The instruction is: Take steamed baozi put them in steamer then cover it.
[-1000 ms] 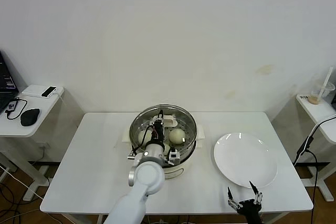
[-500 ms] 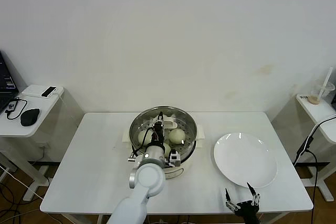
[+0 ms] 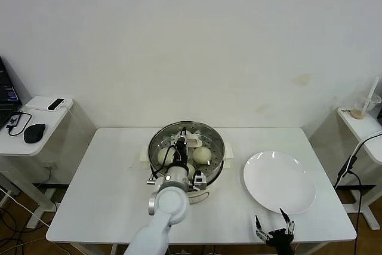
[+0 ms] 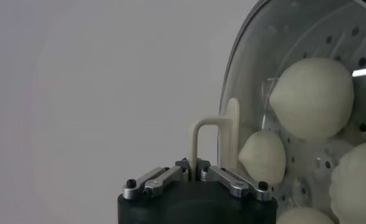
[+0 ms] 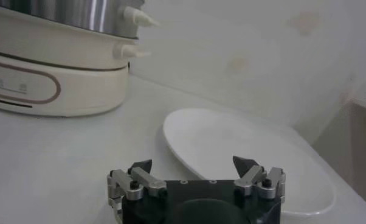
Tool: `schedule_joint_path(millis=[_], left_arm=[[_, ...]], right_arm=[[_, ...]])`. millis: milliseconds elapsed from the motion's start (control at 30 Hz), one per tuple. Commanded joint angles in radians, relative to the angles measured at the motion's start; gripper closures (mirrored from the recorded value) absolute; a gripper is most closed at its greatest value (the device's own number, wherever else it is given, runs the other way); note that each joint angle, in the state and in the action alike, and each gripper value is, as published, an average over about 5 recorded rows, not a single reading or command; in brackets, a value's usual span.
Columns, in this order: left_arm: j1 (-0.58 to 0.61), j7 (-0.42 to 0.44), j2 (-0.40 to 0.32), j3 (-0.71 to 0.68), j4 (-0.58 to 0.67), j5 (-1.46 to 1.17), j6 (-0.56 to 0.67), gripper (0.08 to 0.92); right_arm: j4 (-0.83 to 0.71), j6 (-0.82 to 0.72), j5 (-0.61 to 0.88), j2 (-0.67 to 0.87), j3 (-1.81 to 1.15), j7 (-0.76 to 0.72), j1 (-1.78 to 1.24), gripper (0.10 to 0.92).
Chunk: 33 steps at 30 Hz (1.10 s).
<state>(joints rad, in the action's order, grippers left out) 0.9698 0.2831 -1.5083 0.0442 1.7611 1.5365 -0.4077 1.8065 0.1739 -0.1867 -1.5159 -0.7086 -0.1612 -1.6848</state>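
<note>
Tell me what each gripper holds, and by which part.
The left gripper holds the glass lid by its cream handle, jaws shut on it, over the steamer. The right gripper, open, holds nothing.

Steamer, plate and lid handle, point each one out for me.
steamer (image 3: pixel 215 138), head view, shiny rim on its right side.
plate (image 3: pixel 280 184), head view, bare white centre.
lid handle (image 4: pixel 214 135), left wrist view, cream loop held in the left gripper (image 4: pixel 195 172).

Four baozi, one steamer, one plate.
</note>
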Motion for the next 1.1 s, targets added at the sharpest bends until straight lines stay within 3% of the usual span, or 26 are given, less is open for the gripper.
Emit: schedule_joint_path(millis=[33, 533, 733, 867, 933, 1033, 1100], left_arm=[[0.022, -0.004, 0.004, -0.01, 0.061, -0.008, 0.005, 0.728], [0.229, -0.019, 0.117, -0.026, 0.32, -0.09, 0.037, 0.295], [0.394, -0.107, 0.156, 0.062, 0.48, -0.244, 0.099, 0.181], [0.548, -0.268, 0.167, 0.19, 0.556, -0.634, 0.166, 0.177], [0.624, -0.34, 0.172, 0.292, 0.565, -0.922, 0.269, 0.177], [0.725, -0.393, 0.153, 0.463, 0.555, -1.258, 0.468, 0.177], [0.787, -0.417, 0.134, 0.548, 0.549, -1.384, 0.534, 0.177]], right_arm=[[0.001, -0.002, -0.004, -0.002, 0.004, 0.0, 0.0, 0.203], [0.005, 0.001, -0.013, -0.005, 0.01, 0.0, -0.009, 0.203], [0.004, 0.01, 0.005, 0.019, 0.012, 0.003, -0.014, 0.203], [0.01, 0.022, 0.029, 0.051, 0.012, 0.005, -0.023, 0.203], [0.016, 0.031, 0.047, 0.071, 0.013, 0.005, -0.03, 0.203], [0.028, 0.044, 0.076, 0.101, 0.012, 0.005, -0.04, 0.203], [0.035, 0.051, 0.091, 0.115, 0.013, 0.005, -0.044, 0.203]])
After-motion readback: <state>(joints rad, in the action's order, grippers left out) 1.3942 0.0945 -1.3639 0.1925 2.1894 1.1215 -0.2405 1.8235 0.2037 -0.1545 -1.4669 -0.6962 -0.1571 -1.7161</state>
